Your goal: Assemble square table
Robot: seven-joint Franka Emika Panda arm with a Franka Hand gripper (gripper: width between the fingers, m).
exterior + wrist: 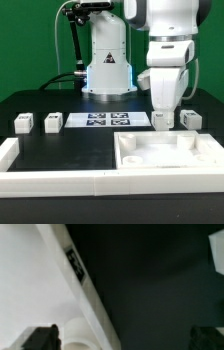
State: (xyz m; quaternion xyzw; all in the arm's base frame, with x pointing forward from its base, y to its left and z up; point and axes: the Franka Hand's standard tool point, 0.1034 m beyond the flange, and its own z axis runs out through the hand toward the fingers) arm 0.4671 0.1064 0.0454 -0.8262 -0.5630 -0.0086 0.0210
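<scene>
Gripper [123, 335] wide open, empty, over the back rim of the square slab [165, 160], underside-up at the black tabletop's [80, 145] front edge; legs [52, 122] loose, none fitted, so assembly looks barely started.

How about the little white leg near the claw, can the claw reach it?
Probably yes: the open gripper hangs near that leg, with nothing between them that I can see.

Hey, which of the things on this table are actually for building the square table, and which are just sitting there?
For the job:
- square tabletop, lying rimmed side up
- four block legs, two at the exterior view's left, two at its right

Just lying about:
- marker board
- long white rail
</scene>
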